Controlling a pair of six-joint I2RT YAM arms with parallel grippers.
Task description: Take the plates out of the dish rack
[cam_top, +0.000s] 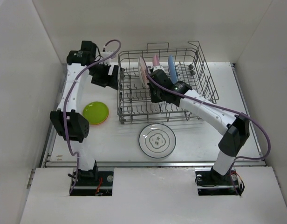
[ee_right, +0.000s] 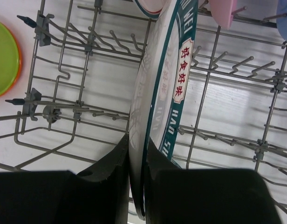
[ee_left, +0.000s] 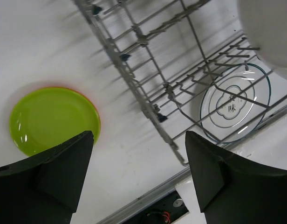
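Right claw [ee_right: 136,154] is clamped tight on the big white plate [ee_right: 155,93], one black finger pressed to each face at the rim. The plate stands on edge among the tines of the dish rack [ee_right: 64,60], and its teal band with red lettering runs up the middle of the wrist view. Just past it, toward the far wall of the rack, a pink plate [cam_top: 156,61] and a blue plate [cam_top: 171,68] stand upright side by side.

Over to the left claw [ee_left: 139,158]: jaws spread wide, nothing between them, hanging above the worktop [cam_top: 115,140] just outside the rack's left wall. Below it, left of the rack, the lime green plate [ee_left: 54,119] lies flat on top of the orange plate [ee_left: 98,122], with only a thin orange edge peeking out.

On the near side, in front of the rack, a second white plate with a teal rim [cam_top: 156,140] lies flat on the worktop, well apart from the green one.
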